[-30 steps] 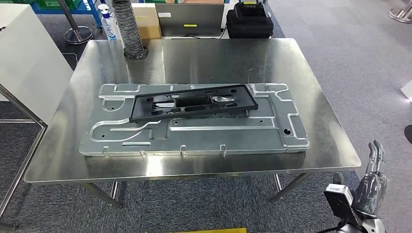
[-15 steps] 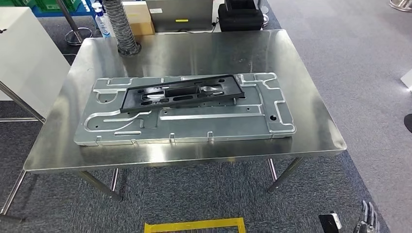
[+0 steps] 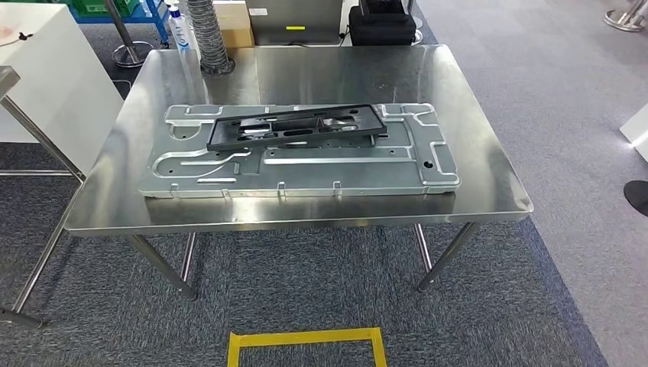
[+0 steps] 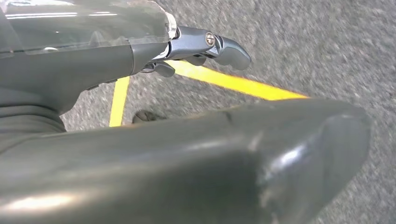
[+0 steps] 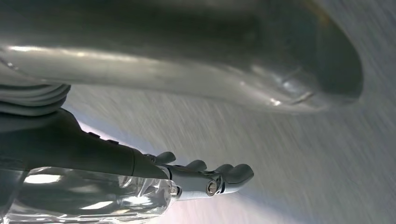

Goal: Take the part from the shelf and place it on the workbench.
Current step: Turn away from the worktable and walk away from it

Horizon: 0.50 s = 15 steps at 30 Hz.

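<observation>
The black plastic part [image 3: 296, 127], a long frame with cut-outs, lies flat on a large silver stamped metal plate [image 3: 344, 172]. The plate rests on the steel workbench [image 3: 306, 73]. My left hand [image 4: 177, 154] hangs over the carpet with its fingers [image 4: 219, 44] stretched out and nothing in it. My right hand [image 5: 116, 156] also hangs above the floor, its fingers [image 5: 219, 179] extended and holding nothing.
A white cabinet [image 3: 46, 69] stands left of the workbench. At the far edge are a ribbed hose [image 3: 206, 34], a spray bottle [image 3: 177, 27], a cardboard box [image 3: 233, 23] and a black case [image 3: 382, 23]. Yellow floor tape [image 3: 306, 344] marks a square on the carpet in front of the bench.
The camera has pulled back from the workbench, so the table looks smaller and farther. My right hand has dropped out of the lower right of the head view. The part and plate lie unchanged.
</observation>
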### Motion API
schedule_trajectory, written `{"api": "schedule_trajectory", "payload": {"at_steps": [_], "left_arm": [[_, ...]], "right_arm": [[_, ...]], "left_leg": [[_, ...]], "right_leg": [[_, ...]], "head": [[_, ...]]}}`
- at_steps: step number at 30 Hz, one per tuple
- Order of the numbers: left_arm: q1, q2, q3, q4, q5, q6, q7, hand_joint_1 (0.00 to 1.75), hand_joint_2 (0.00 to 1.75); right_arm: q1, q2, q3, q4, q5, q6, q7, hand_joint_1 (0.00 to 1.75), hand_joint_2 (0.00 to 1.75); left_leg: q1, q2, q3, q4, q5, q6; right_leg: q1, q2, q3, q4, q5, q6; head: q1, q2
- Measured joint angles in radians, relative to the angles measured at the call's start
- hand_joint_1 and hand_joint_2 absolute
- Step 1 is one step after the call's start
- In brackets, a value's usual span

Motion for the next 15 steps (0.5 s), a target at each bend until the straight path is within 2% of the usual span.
{"api": "schedule_trajectory", "payload": {"at_steps": [1,2,3,4,5,6,7,8,9,10,11,12,13,14,15], "left_arm": [[0.001,0.0,0.0,0.0,0.0,0.001,0.0,0.0,0.0],[0.002,0.0,-0.001,0.0,-0.001,0.002,-0.001,0.0,0.0],[0.002,0.0,-0.001,0.0,-0.002,0.002,-0.001,0.0,0.0],[0.002,0.0,-0.002,0.0,-0.004,0.002,-0.002,0.0,0.0],[0.002,0.001,-0.004,0.0,-0.008,0.001,-0.005,0.0,0.0],[0.002,0.003,-0.006,0.0,-0.015,-0.001,-0.008,0.0,0.0],[0.002,0.005,-0.009,0.0,-0.024,-0.003,-0.012,0.0,0.0],[0.002,0.009,-0.013,0.0,-0.032,-0.006,-0.016,0.0,0.0],[0.001,0.013,-0.017,0.0,-0.039,-0.009,-0.02,0.0,0.0],[0.001,0.017,-0.021,0.0,-0.045,-0.013,-0.023,0.0,0.0],[0.0,0.021,-0.025,0.0,-0.051,-0.016,-0.025,0.0,0.0],[0.0,0.025,-0.03,0.0,-0.057,-0.02,-0.028,0.0,0.0],[0.0,0.028,-0.034,0.0,-0.063,-0.024,-0.031,0.0,0.0],[0.0,0.03,-0.039,0.0,-0.068,-0.028,-0.033,0.0,0.0],[-0.001,0.032,-0.043,0.0,-0.073,-0.031,-0.035,0.0,0.0]], "right_arm": [[-0.002,0.004,0.011,0.014,0.016,0.032,0.028,0.0,0.0],[-0.004,0.008,0.021,0.025,0.027,0.055,0.048,0.0,0.0],[-0.006,0.014,0.029,0.035,0.034,0.069,0.061,0.0,0.0],[-0.008,0.019,0.037,0.042,0.039,0.085,0.072,0.0,0.0],[-0.011,0.023,0.043,0.049,0.042,0.109,0.086,0.0,0.0],[-0.016,0.028,0.048,0.053,0.043,0.14,0.102,0.0,0.0],[-0.022,0.033,0.051,0.057,0.041,0.178,0.119,0.0,0.0],[-0.028,0.039,0.053,0.06,0.037,0.212,0.134,0.0,0.0],[-0.033,0.045,0.054,0.063,0.033,0.239,0.145,0.0,0.0],[-0.037,0.053,0.054,0.066,0.03,0.26,0.155,0.0,0.0],[-0.039,0.059,0.054,0.069,0.028,0.274,0.163,0.0,0.0],[-0.042,0.065,0.054,0.072,0.028,0.286,0.171,0.0,0.0],[-0.044,0.07,0.054,0.074,0.028,0.297,0.176,0.0,0.0],[-0.045,0.073,0.055,0.075,0.028,0.304,0.18,0.0,0.0],[-0.047,0.076,0.055,0.076,0.029,0.309,0.181,0.0,0.0]], "left_leg": [[0.0,0.001,-0.016,0.001,0.013,0.001],[0.0,0.002,-0.033,0.003,0.025,-0.001],[0.0,0.002,-0.052,0.007,0.038,-0.003],[0.001,0.003,-0.072,0.012,0.05,-0.006],[0.002,0.003,-0.092,0.019,0.061,-0.01],[0.003,0.003,-0.111,0.027,0.071,-0.015],[0.003,0.003,-0.126,0.035,0.08,-0.021],[0.003,0.003,-0.136,0.04,0.089,-0.028],[0.004,0.004,-0.142,0.042,0.098,-0.035],[0.005,0.004,-0.145,0.04,0.109,-0.043],[0.007,0.005,-0.148,0.036,0.12,-0.051],[0.01,0.004,-0.153,0.038,0.118,-0.057],[0.012,0.003,-0.161,0.052,0.095,-0.062],[0.014,0.002,-0.173,0.083,0.05,-0.065],[0.015,0.001,-0.186,0.136,-0.011,-0.067]], "right_leg": [[-0.003,0.0,-0.011,0.065,-0.05,0.005],[-0.006,0.0,-0.017,0.124,-0.077,0.011],[-0.01,0.0,-0.011,0.162,-0.075,0.015],[-0.013,0.0,0.009,0.171,-0.052,0.018],[-0.017,0.0,0.046,0.145,-0.021,0.021],[-0.02,0.0,0.1,0.086,-0.001,0.022],[-0.02,0.001,0.162,0.004,-0.003,0.02],[-0.019,0.001,0.214,-0.07,-0.018,0.015],[-0.015,0.001,0.247,-0.124,-0.035,0.009],[-0.009,0.001,0.258,-0.152,-0.044,0.0],[-0.007,0.001,0.252,-0.155,-0.038,-0.009],[-0.006,-0.002,0.241,-0.155,-0.027,-0.019],[-0.006,-0.004,0.228,-0.154,-0.014,-0.029],[-0.006,-0.007,0.215,-0.155,-0.001,-0.038],[-0.004,-0.009,0.199,-0.154,0.013,-0.044]], "head": [[0.0,0.0],[0.0,0.0],[0.0,0.0],[0.0,0.0],[0.0,0.0],[0.0,0.0],[0.0,0.0],[0.0,0.0],[0.0,0.0],[0.0,0.0],[0.0,0.0],[0.0,0.0],[0.0,0.0],[0.0,0.0],[0.0,0.0]]}}
